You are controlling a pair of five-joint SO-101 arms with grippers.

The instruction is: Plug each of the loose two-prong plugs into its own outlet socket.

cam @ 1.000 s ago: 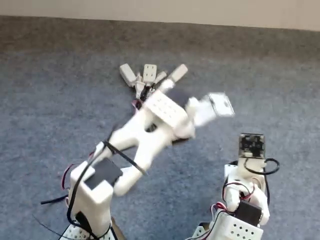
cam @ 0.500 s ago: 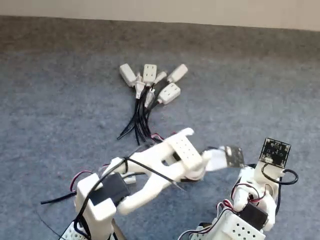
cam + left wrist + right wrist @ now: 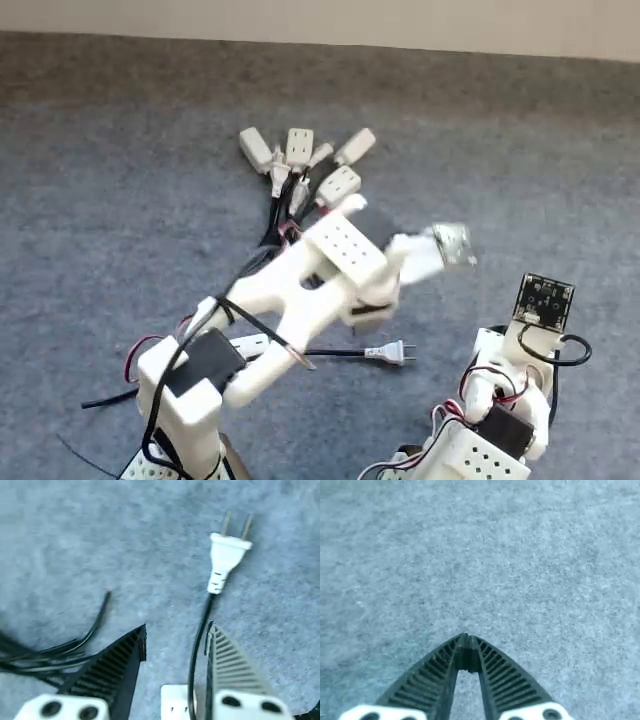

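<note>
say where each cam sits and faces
High view: fixed above the table, looking down on carpet, outlet sockets, left arm, right arm.
Left wrist view: on the left arm, looking past its open left gripper at the two-prong plug.
Right wrist view: on the right arm, looking past its shut right gripper at carpet.
Shared: high and left wrist views show the plug.

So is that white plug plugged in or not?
Not plugged in. The white plug lies on the grey carpet with both prongs bare and free.

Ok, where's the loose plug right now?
The plug lies on the carpet between the arms in the high view, prongs toward the right arm, ahead of the left pincer.
</note>
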